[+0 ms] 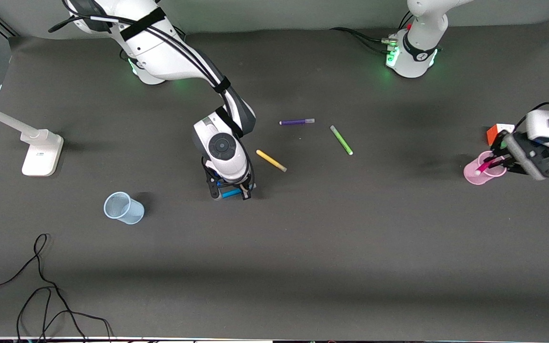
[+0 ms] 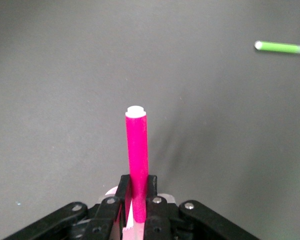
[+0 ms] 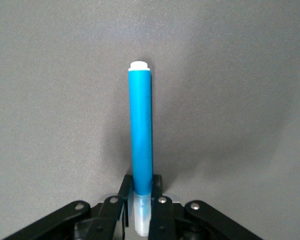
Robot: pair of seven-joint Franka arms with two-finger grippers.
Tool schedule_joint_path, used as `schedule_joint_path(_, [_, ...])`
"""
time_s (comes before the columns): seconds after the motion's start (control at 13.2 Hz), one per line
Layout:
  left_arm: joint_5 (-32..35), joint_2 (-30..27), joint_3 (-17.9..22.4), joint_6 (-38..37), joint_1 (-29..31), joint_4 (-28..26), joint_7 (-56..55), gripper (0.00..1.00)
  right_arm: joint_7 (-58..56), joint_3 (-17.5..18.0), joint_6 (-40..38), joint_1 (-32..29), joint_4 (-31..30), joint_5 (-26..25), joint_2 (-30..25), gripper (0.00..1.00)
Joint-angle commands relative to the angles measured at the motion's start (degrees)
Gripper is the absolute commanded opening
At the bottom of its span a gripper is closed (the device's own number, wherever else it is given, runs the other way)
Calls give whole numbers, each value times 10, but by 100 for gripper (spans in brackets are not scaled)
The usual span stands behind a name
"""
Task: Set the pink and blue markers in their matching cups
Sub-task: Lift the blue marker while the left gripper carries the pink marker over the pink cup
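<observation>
Right end effector (image 1: 230, 192) was down at counter (image 1: 303, 247) center, clamped on blue marker (image 1: 231, 193); blue cup (image 1: 123, 208) stood at its 8 o'clock. Left end effector (image 1: 497, 163) gripped pink marker (image 1: 485, 166) over pink cup (image 1: 475, 174). Yellow marker (image 1: 271, 160) lay at the right end effector's 1 o'clock.

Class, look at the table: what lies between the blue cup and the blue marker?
Nothing: the front view shows bare mat between the blue cup and the blue marker, held by the right gripper.
</observation>
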Motion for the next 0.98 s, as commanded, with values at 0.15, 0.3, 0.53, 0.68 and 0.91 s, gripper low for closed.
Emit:
schedule_joint_path(0.15, [-174,66,-8,-8,121,-34,355,0,-52,-8,-66,-3,23,6,-44,0])
schedule_joint_path(0.3, [-205,103,-8,-30,149,-31,430,0,-97,-9,-174,-21,69,8,-73,0])
schedule_joint_path(0.53, [-208,107,-8,-41,161,-23,463,0,-212,-10,-300,-51,106,8,-128,0])
schedule_joint_path(0.68, [-209,116,-9,-46,171,-20,463,18,-313,-11,-358,-82,110,8,-173,0])
schedule_joint_path(0.91, [-211,136,-9,-60,171,3,464,99,-522,-27,-443,-133,109,5,-233,0])
